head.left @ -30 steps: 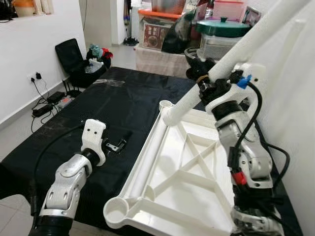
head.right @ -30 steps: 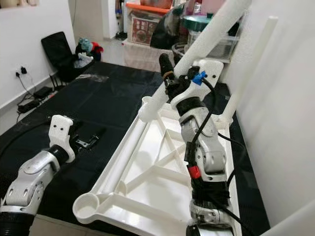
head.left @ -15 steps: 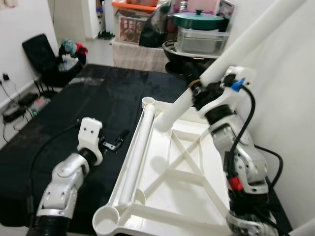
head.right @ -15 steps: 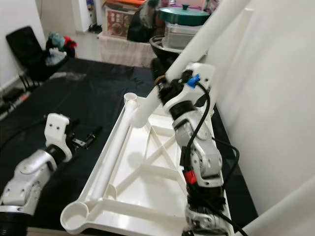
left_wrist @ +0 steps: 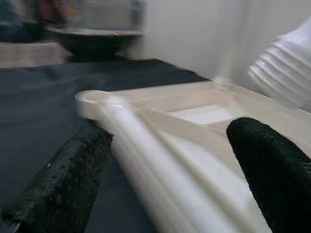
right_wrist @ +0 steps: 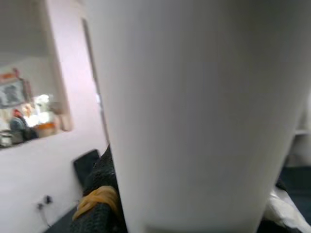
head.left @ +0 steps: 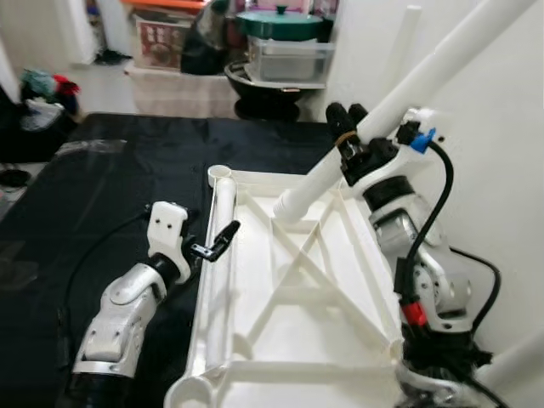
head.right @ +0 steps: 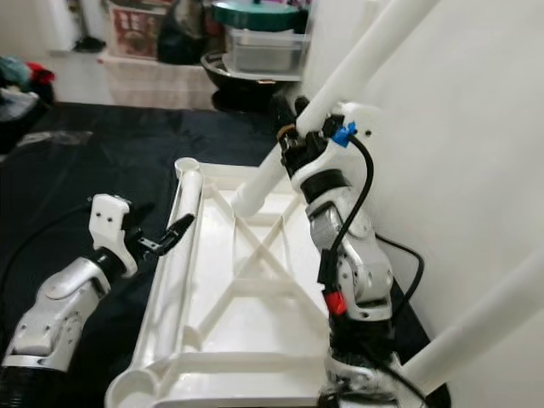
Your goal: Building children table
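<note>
Two tools busy | right tool (head.left: 353,144) clamps long white plastic table leg (head.left: 399,93), slanted toward a socket | left tool (head.left: 223,240), fingers spread, straddles upturned white plastic table frame (head.left: 289,289) rail on black tablecloth, steadying it

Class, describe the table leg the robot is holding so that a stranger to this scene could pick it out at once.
Start at the white tabletop lying underside-up on the black tablecloth. Above its far end, the right gripper is shut on a long white table leg. Unlike the other white legs standing in the frame's corner sockets, this one is tilted, its lower end over the frame.
</note>
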### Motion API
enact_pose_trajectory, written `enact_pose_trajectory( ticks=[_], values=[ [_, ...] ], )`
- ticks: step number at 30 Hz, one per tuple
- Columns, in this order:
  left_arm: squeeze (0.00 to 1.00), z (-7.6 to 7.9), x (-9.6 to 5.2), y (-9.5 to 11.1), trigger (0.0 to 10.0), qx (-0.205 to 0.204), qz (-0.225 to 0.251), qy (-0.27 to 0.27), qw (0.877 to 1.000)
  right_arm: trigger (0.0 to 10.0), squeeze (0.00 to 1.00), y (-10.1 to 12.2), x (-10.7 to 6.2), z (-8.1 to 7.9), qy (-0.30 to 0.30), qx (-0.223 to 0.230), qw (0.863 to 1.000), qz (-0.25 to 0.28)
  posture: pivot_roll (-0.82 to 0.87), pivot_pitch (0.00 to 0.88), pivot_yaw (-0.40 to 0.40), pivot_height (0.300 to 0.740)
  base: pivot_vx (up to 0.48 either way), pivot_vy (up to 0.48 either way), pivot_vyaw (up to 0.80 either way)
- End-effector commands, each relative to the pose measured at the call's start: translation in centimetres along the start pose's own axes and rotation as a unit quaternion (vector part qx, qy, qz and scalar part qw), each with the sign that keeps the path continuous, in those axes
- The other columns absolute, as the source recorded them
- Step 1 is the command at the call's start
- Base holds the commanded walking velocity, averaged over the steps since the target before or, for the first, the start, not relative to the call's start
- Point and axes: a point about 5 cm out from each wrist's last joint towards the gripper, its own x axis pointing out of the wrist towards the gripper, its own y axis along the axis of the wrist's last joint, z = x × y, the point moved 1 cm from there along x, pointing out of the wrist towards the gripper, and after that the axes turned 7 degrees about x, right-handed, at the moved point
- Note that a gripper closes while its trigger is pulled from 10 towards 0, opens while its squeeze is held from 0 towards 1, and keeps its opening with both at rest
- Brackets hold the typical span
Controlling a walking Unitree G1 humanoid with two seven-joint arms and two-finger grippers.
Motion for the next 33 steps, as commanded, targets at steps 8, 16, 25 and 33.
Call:
enact_pose_trajectory(
  ticks=[8, 16, 25, 33],
  values=[
    [0.0, 0.7, 0.0, 0.3, 10.0, -0.002, 0.01, -0.011, 1.0, 0.0, 0.0, 0.6, 0.2, -0.1, 0.006, -0.006, 1.0, 0.007, 0.07, 0.0, -0.112, 0.74, 0.0, 0.0, 0.0],
    [0.0, 1.3, -0.2, 0.3, 10.0, -0.012, 0.01, -0.019, 1.0, 0.0, 0.0, 0.6, 0.1, 0.1, 0.002, -0.008, 1.0, 0.006, 0.07, 0.0, -0.112, 0.74, 0.0, 0.0, 0.0],
    [0.0, 1.2, 0.1, 0.3, 10.0, -0.004, 0.01, -0.013, 1.0, 0.0, 0.0, 0.7, 0.2, -0.2, 0.013, -0.007, 1.0, 0.004, 0.07, 0.0, -0.109, 0.74, -0.095, 0.0, 0.0],
    [0.0, 1.3, 0.3, -0.1, 10.0, 0.009, -0.006, -0.006, 1.0, 0.0, 0.0, 0.7, 0.0, 0.2, 0.002, -0.012, 1.0, 0.001, 0.06, 0.0, -0.098, 0.74, 0.0, 0.0, 0.0]
  ],
)
